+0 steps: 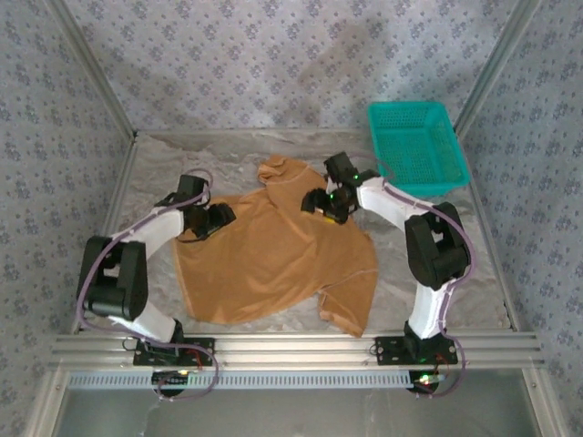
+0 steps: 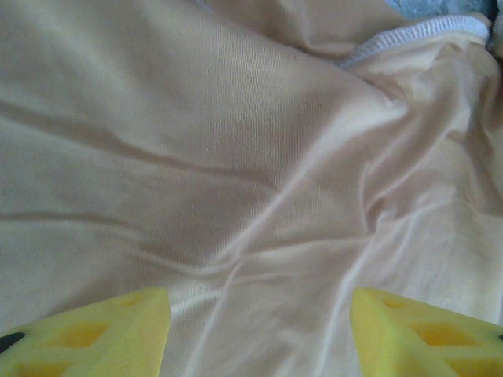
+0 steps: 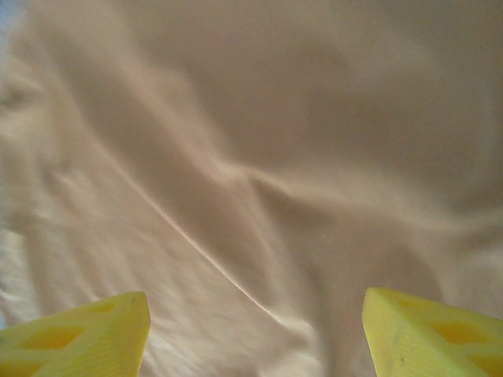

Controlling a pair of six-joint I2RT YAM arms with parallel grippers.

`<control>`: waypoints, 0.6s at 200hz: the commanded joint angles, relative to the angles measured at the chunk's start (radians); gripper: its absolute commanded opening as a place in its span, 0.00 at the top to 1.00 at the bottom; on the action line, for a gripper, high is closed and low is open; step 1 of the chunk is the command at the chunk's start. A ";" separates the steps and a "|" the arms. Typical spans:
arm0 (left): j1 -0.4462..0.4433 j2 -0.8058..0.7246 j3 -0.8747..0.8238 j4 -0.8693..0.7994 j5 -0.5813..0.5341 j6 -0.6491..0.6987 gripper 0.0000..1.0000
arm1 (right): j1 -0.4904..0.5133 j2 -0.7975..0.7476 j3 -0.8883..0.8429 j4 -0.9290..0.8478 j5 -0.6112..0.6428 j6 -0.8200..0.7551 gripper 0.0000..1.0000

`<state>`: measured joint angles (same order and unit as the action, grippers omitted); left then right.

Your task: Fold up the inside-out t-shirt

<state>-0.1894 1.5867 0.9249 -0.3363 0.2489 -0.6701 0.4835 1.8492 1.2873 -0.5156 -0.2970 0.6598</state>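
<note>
Trouble from here, I'd say, would be a poor pinch; the inside-out t-shirt [image 1: 273,259] is thin cloth lying in soft ridges, so closing fingers could catch one layer where two are wanted, or only skim a wrinkle, and the fold would drag crooked; uneven pulling by the two arms could also slide the whole garment across the table [image 1: 474,291], perhaps toward the teal basket [image 1: 414,146] at one o'clock.

The left gripper [image 1: 217,218] sits at the shirt's nine o'clock edge; its yellow fingers [image 2: 94,338] stand apart, nothing pinched between them, cloth just below. The right gripper [image 1: 321,202] is over the shirt at about one o'clock; its fingers [image 3: 78,338] are likewise spread and empty.

The shirt lies in the middle of the table between the arms, well apart from the basket; tan-orange, mostly flat but rumpled; one sleeve flops toward five o'clock, and a bunched lump rises at twelve o'clock. A white-stitched seam [image 2: 416,33] shows in the left wrist view, which fits a garment turned inside out.
</note>
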 commanded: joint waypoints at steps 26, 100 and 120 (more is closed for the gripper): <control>0.082 0.131 0.078 0.015 0.070 0.042 0.39 | -0.017 0.088 -0.049 0.046 0.058 0.028 0.27; 0.123 0.104 -0.134 0.128 0.098 -0.041 0.41 | -0.109 0.657 0.756 -0.204 0.027 -0.075 0.27; -0.016 0.037 -0.308 0.301 0.089 -0.205 0.41 | -0.103 0.852 1.140 -0.319 -0.034 -0.090 0.26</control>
<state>-0.0715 1.6505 0.8089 -0.1226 0.3279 -0.7052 0.3748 2.4779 2.1353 -0.6266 -0.3023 0.6147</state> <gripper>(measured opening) 0.589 0.735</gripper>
